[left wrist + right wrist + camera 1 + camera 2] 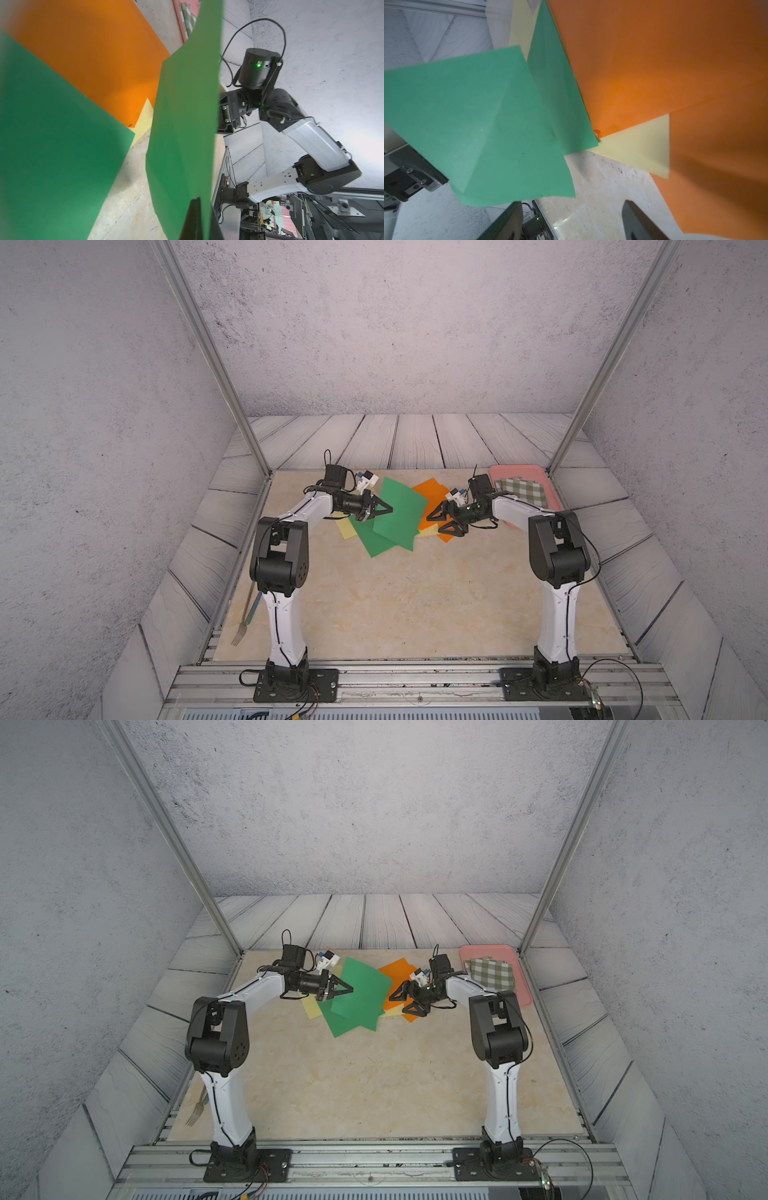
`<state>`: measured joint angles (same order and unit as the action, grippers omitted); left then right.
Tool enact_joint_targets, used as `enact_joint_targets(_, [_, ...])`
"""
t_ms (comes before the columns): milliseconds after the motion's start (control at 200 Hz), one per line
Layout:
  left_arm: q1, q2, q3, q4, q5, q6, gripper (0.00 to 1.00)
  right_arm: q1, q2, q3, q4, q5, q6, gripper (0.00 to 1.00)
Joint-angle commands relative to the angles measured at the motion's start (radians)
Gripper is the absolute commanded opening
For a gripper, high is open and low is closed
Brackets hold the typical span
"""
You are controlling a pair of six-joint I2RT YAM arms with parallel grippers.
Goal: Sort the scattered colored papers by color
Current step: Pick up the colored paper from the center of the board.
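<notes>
The colored papers lie overlapped at the back middle of the table. My left gripper [388, 509] is shut on the edge of a green paper [399, 510], which hangs raised and curved over the pile; in the left wrist view this sheet [185, 124] stands between the dark fingers [195, 216]. Under it lie a second green paper [374, 541], an orange paper [432, 497], another orange paper [446, 536] and pale yellow papers [347, 529] [428, 533]. My right gripper [433, 524] is open, low beside the orange sheets, with nothing between its fingers [639, 220].
A pink tray [519, 470] holding a green-and-white checked cloth [523, 489] stands at the back right, close behind my right wrist. A fork [241, 630] lies at the table's front left edge beside the left arm. Metal frame posts [257, 448] flank the back corners.
</notes>
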<state>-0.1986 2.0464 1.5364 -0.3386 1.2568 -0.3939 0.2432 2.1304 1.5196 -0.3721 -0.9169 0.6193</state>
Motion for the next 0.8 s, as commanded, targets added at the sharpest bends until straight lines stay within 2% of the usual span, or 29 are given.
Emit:
enact_joint_targets(0, [-0.001, -0.055, -0.016, 0.153, 0.107, -0.113, 0.0, -0.004, -0.105, -0.027, 0.22, -0.086, 0.073, 0.79])
enact_joint_targets(195, [0.0, -0.081, -0.012, 0.282, 0.147, -0.235, 0.0, -0.004, -0.139, -0.069, 0.436, -0.126, 0.166, 0.79])
enact_joint_targets(405, [0.001, -0.076, -0.044, 0.468, 0.158, -0.383, 0.0, -0.004, -0.118, -0.116, 0.778, -0.184, 0.408, 0.78])
enact_joint_targets(580, [0.001, -0.069, -0.056, 0.604, 0.152, -0.488, 0.0, -0.004, -0.119, -0.138, 0.867, -0.199, 0.453, 0.76])
enact_joint_targets(671, [0.005, -0.061, -0.055, 0.607, 0.146, -0.49, 0.0, -0.002, -0.118, -0.146, 0.956, -0.215, 0.515, 0.7])
enact_joint_targets(796, [0.018, -0.043, -0.055, 0.621, 0.134, -0.503, 0.0, 0.0, -0.114, -0.136, 0.985, -0.241, 0.552, 0.64])
